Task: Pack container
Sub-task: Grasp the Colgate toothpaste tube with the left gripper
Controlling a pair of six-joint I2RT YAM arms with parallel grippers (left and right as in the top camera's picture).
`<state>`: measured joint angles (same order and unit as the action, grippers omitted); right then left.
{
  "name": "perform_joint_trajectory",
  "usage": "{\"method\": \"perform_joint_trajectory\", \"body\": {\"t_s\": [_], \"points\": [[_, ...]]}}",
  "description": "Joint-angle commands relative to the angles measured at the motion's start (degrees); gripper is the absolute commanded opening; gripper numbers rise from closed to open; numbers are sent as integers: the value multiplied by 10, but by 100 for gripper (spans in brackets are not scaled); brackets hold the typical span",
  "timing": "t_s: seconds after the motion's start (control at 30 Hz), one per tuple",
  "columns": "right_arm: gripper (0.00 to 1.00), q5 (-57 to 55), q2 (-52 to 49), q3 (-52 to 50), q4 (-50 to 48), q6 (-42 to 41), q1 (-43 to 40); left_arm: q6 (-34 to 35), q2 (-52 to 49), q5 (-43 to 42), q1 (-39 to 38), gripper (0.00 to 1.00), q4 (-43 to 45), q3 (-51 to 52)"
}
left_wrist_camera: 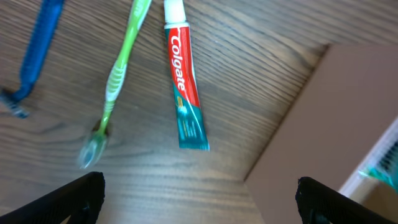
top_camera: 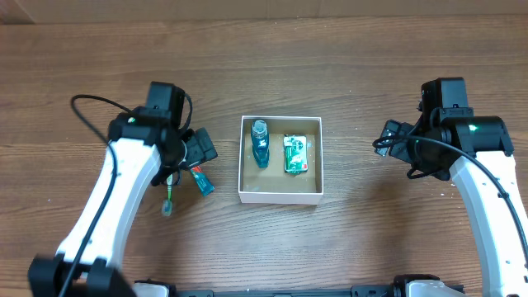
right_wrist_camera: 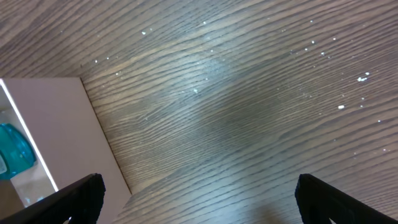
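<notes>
The container (top_camera: 280, 196), a square white-walled box with a brown floor, sits mid-table. It holds a teal bottle (top_camera: 261, 142) and a green packet (top_camera: 295, 154). My left gripper (top_camera: 200, 150) is open and empty just left of the box, above a Colgate toothpaste tube (left_wrist_camera: 183, 81), a green toothbrush (left_wrist_camera: 118, 68) and a blue razor (left_wrist_camera: 37, 50) lying on the table. The left wrist view shows its jaws (left_wrist_camera: 199, 202) wide apart and the box wall (left_wrist_camera: 336, 118) at right. My right gripper (top_camera: 389, 139) is open and empty right of the box, its jaws (right_wrist_camera: 199, 199) over bare wood.
The wooden table (top_camera: 371, 66) stretches around the box. In the overhead view the toothpaste (top_camera: 202, 181) and toothbrush (top_camera: 169, 200) stick out from under the left arm. The right wrist view shows the box wall (right_wrist_camera: 62, 137) and teal bottle (right_wrist_camera: 12, 152) at left.
</notes>
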<state>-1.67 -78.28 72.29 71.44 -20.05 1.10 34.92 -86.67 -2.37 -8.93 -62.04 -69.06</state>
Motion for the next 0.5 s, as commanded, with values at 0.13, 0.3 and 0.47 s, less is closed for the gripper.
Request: {"method": "perform_joint_trajectory", "body": {"t_s": [0.13,0.3,0.47], "points": [[100,14,3,-1,-2,6,-4,43,-157,-17,0,100,29,-8],[100,14,3,-1,0,5,-4,50,-215,-22,0,100,47,-8],[100,14,3,-1,4,6,-4,50,-218,-21,0,80,60,-8]]}}
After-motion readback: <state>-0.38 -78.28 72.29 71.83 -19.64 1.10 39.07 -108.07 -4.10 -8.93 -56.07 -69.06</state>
